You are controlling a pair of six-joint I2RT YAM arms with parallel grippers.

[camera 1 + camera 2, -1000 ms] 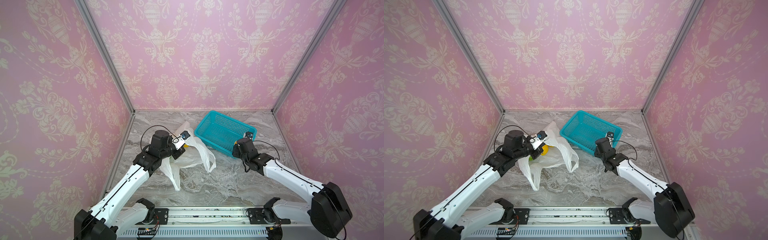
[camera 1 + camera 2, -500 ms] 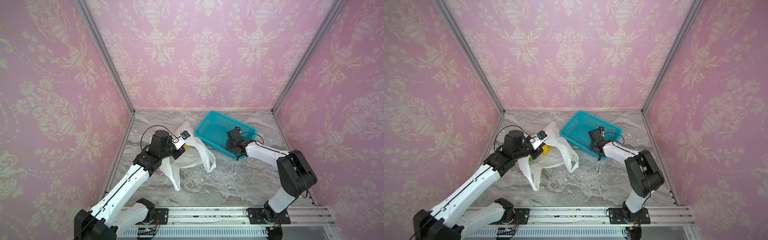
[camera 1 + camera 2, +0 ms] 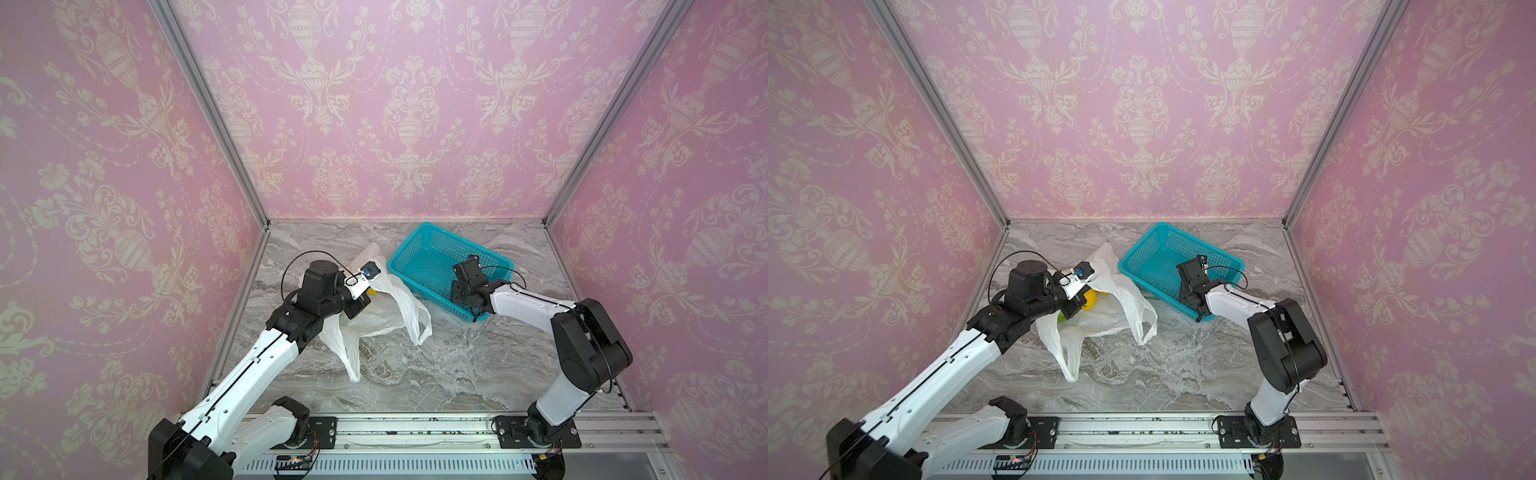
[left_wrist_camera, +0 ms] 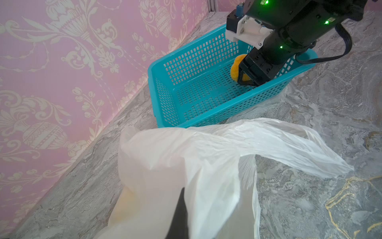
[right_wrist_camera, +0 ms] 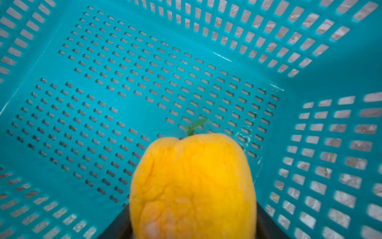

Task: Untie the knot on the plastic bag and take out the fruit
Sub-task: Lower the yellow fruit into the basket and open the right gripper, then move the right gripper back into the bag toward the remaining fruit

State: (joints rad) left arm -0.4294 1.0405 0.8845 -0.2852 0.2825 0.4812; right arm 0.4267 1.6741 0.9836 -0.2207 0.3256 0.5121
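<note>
No knot in sight, so prob. undone: both loop handles [image 3: 351, 357] of the thin crinkly white plastic bag [image 3: 399, 307] are hanging loose over the grey marble tabletop [image 3: 457, 374], mouth gaping. L gripper [image 3: 1075, 309] is clamping tight on the bag's rim, propping it open. R gripper [image 4: 246, 80] is reaching into the teal mesh plastic basket [image 3: 415, 245] w/ a wrinkly yellow-orange round fruit [image 5: 192, 186] btwn its jaws; can't tell if it's gripping or letting go. Basket's otherwise looking bare, so approx. 1st piece over. A yellow round fruit [image 3: 1090, 299] and a green piece [image 3: 1062, 317] are showing inside the bag, so most unloading is left.
</note>
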